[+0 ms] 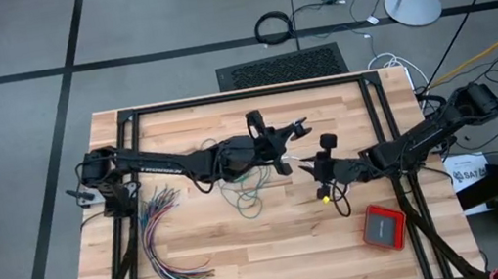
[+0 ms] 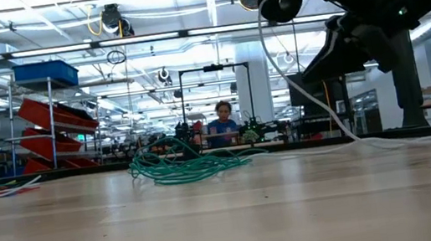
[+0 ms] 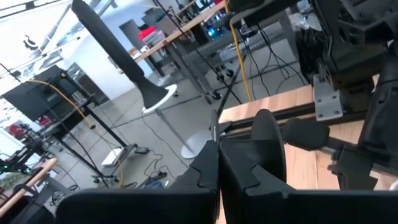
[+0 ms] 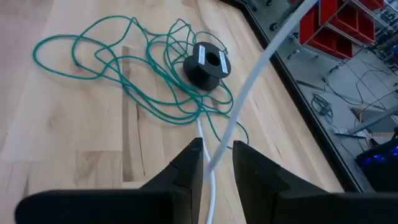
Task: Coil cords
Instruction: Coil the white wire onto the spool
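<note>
High view: left gripper (image 1: pixel 299 129) clenched, empty, beside right gripper (image 1: pixel 319 163) above mid-surface (image 1: pixel 249 268).

Low view: teal cord (image 2: pixel 184 167) heaped on surface, below and aside of the fingers.

Right wrist view: right fingers (image 4: pixel 186 163) grasping white cord (image 4: pixel 249 81); spool (image 4: pixel 207 63) ahead, amid teal cord.

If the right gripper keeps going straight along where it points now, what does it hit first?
Probably the teal-green cord tangled on the table, with the small black spool lying in it. The right gripper is already closed on the white cord. Depth is uncertain.
</note>
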Available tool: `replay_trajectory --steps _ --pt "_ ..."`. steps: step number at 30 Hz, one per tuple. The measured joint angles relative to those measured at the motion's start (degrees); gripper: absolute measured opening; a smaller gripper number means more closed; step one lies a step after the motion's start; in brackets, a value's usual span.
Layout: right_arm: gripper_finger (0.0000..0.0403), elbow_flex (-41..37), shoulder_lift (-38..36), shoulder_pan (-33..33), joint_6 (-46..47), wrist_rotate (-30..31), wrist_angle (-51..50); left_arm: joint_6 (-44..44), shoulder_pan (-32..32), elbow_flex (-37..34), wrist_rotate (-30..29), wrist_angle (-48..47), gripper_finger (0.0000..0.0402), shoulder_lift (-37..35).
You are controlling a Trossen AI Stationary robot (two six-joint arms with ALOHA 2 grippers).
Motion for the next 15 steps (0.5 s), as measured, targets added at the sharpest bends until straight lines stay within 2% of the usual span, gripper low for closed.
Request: replay_trajectory --steps 7,15 --pt "0.0075 0.0 0.0 -0.2 0.1 0.0 -0.5 -1.3 -0.7 0.0 1.3 1.4 0.0 0.0" --pt "0.0075 0.0 0.0 -2.5 4.2 -2.6 -2.3 -1.3 -2.4 0.0 2.8 5.6 0.0 -0.1"
